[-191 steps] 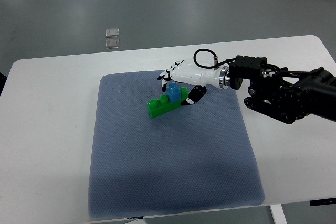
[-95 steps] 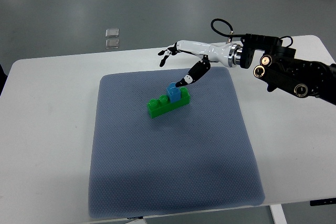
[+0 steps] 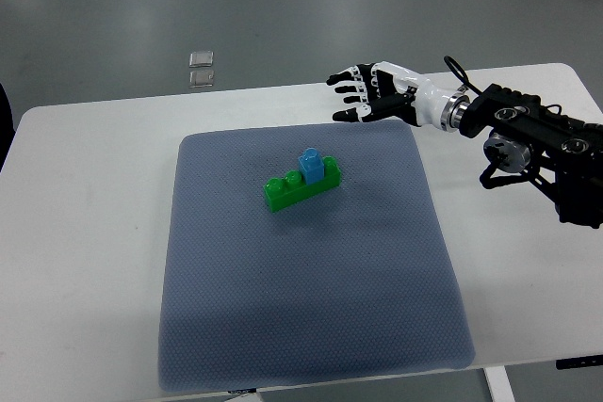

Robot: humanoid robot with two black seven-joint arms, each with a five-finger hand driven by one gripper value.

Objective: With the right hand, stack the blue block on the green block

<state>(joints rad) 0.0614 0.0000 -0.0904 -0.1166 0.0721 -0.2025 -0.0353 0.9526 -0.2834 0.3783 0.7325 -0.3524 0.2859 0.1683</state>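
A long green block (image 3: 287, 190) lies slanted on the grey-blue mat (image 3: 311, 317), a little above its middle. A small blue block (image 3: 308, 164) sits on top of the green block, between its studs. My right hand (image 3: 363, 93) hovers up and to the right of the blocks, over the mat's far edge, well apart from them. Its fingers are spread and hold nothing. The right arm (image 3: 528, 134) comes in from the right edge. The left arm does not show.
The mat lies on a white table (image 3: 85, 233). Two small clear squares (image 3: 201, 68) lie on the floor beyond the table's far edge. A dark shape touches the picture's left edge.
The right hand let go of the blue block, leaving it on the green block. It then drew back up and to the right with fingers spread.
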